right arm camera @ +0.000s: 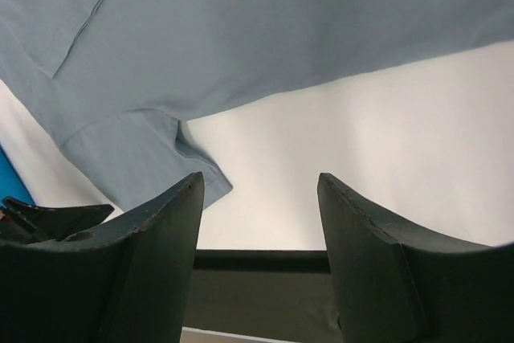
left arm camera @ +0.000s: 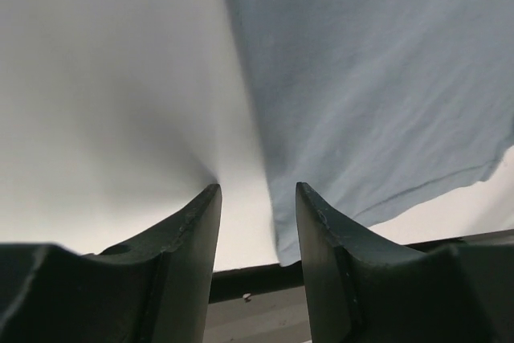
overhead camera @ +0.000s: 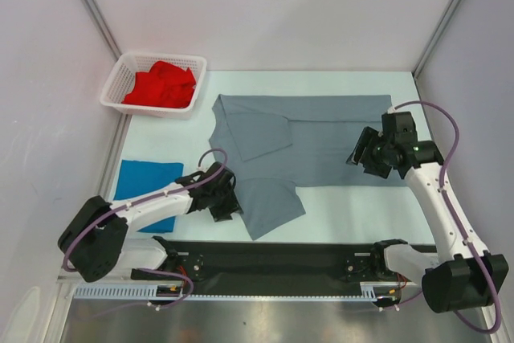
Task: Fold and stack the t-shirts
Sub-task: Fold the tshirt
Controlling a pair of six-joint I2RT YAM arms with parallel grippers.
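Note:
A slate grey t-shirt (overhead camera: pixel 321 138) lies spread across the middle of the table, with a sleeve folded onto its body and a flap (overhead camera: pixel 269 206) reaching toward the front edge. My left gripper (overhead camera: pixel 227 201) sits low at that flap's left edge. In the left wrist view the gripper (left arm camera: pixel 257 190) is open, and the grey cloth's edge (left arm camera: pixel 377 78) runs down between its fingers, close to the right one. My right gripper (overhead camera: pixel 363 154) hovers open over the shirt's right part; in its own view the gripper (right arm camera: pixel 261 178) holds nothing. A blue t-shirt (overhead camera: pixel 148 182) lies folded at the left. A red t-shirt (overhead camera: pixel 161 86) is crumpled in the basket.
The white mesh basket (overhead camera: pixel 112 90) stands at the back left corner. A black strip (overhead camera: pixel 273 255) runs along the table's front edge between the arm bases. White walls close in the left, back and right sides.

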